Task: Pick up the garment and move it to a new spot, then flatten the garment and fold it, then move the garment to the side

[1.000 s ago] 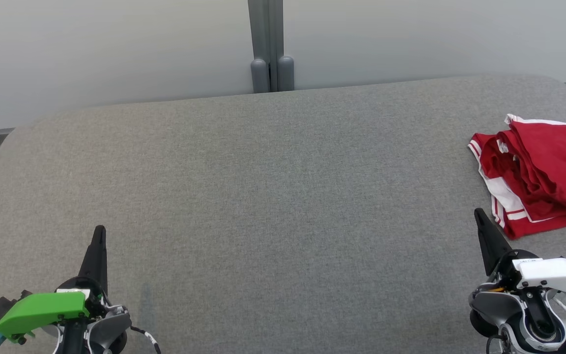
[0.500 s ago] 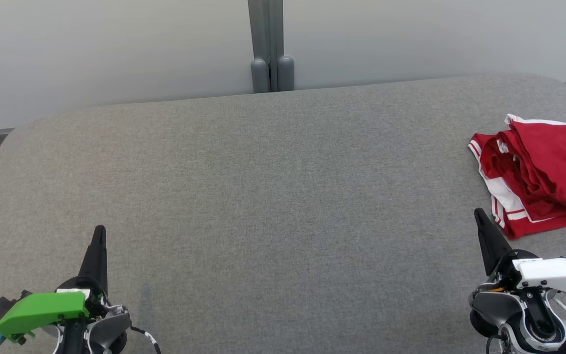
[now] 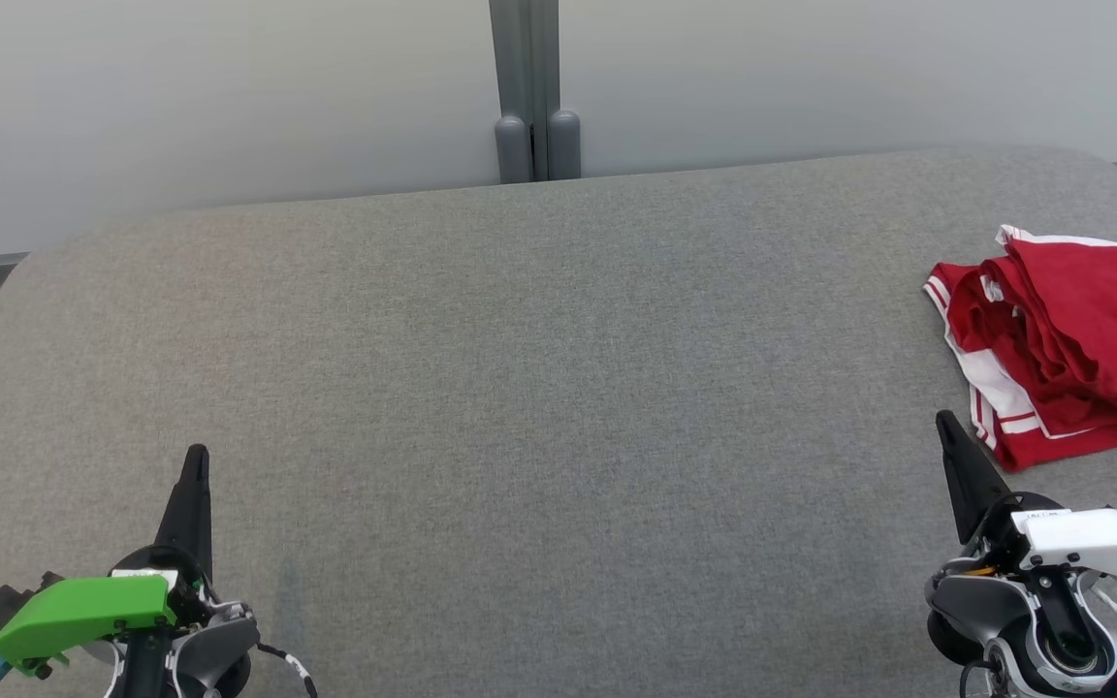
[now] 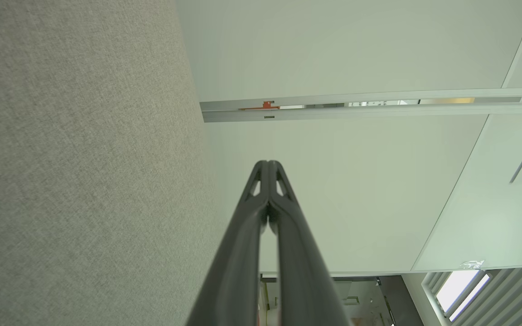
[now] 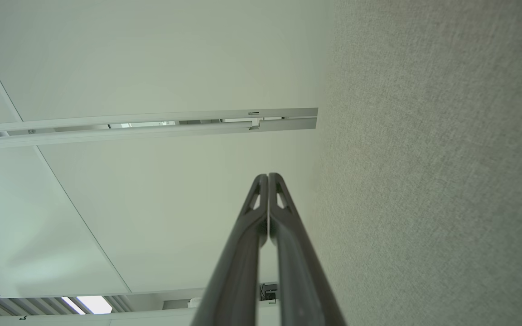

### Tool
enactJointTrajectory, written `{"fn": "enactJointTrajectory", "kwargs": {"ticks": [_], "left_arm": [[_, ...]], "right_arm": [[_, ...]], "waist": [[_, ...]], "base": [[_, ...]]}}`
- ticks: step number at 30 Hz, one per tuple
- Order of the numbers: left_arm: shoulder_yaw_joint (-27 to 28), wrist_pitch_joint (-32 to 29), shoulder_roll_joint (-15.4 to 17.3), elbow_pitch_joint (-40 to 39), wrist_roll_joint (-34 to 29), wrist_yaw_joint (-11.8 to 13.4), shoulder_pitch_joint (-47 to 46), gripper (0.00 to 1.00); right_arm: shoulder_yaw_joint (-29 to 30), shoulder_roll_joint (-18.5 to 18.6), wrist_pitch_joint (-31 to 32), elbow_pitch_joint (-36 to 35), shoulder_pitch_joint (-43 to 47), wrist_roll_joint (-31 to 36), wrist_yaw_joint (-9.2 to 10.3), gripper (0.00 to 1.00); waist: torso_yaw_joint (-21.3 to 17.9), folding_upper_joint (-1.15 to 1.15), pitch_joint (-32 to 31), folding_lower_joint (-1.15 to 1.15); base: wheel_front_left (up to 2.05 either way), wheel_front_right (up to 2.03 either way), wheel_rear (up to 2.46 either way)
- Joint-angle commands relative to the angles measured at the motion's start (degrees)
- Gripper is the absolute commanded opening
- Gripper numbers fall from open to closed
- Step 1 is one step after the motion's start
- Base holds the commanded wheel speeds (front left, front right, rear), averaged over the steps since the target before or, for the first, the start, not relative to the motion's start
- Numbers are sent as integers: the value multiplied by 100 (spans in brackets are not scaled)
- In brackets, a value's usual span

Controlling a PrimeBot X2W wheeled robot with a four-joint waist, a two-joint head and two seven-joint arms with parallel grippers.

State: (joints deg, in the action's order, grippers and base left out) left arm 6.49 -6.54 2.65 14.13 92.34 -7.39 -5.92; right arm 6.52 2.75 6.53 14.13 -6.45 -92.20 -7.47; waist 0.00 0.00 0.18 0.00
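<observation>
Nearest the robot, low in the head view: left gripper [image 3: 196, 460] at lower left, right gripper [image 3: 948, 427] at lower right, both pointing forward over the grey fabric table [image 3: 539, 368]. Each pair of dark fingers is pressed together tip to tip with nothing between them. The left wrist view shows its fingers [image 4: 243, 253] meeting at the tips beside plain cloth, and the right wrist view shows the same.

Middle ground: plain grey weave across the centre.

Right side, close to the table's edge: red garment [image 3: 1072, 339] with white stripes, in a layered, rumpled stack, partly cut off by the picture's right border. Its near corner sits just ahead and to the right of the right gripper's tip, apart from it as far as I can tell. The striped left edge runs roughly near-to-far with a slight slant. The full long axis can't be read with the far side cropped. Right arm is plainly the nearer; left gripper is well apart, across the table.

Far: pale wall panels [image 3: 229, 97], grey post [image 3: 525, 87] behind the table's middle.

Judgement: two readings fit — a bunched garment waiting to be lifted to a new spot, or a folded one already set aside at the right. The loose layers don't settle it. Any reach for it, if called for, would run forward and right from the right gripper.
</observation>
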Motion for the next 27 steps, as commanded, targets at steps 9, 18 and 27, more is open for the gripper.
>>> {"fn": "enactJointTrajectory", "kwargs": {"ticks": [9,18,27], "left_arm": [[17,-18,42,-16,16,-20,-60,0],[16,-18,42,-16,16,-21,-60,0],[16,-18,42,-16,16,-21,-60,0]], "right_arm": [[8,24,16,-32,49,-39,-4,0],[8,24,15,-32,49,-39,-4,0],[8,24,15,-33,49,-39,-4,0]], "waist": [[0,0,0,0],[0,0,0,0],[0,0,0,0]], "base": [[0,0,0],[0,0,0],[0,0,0]]}}
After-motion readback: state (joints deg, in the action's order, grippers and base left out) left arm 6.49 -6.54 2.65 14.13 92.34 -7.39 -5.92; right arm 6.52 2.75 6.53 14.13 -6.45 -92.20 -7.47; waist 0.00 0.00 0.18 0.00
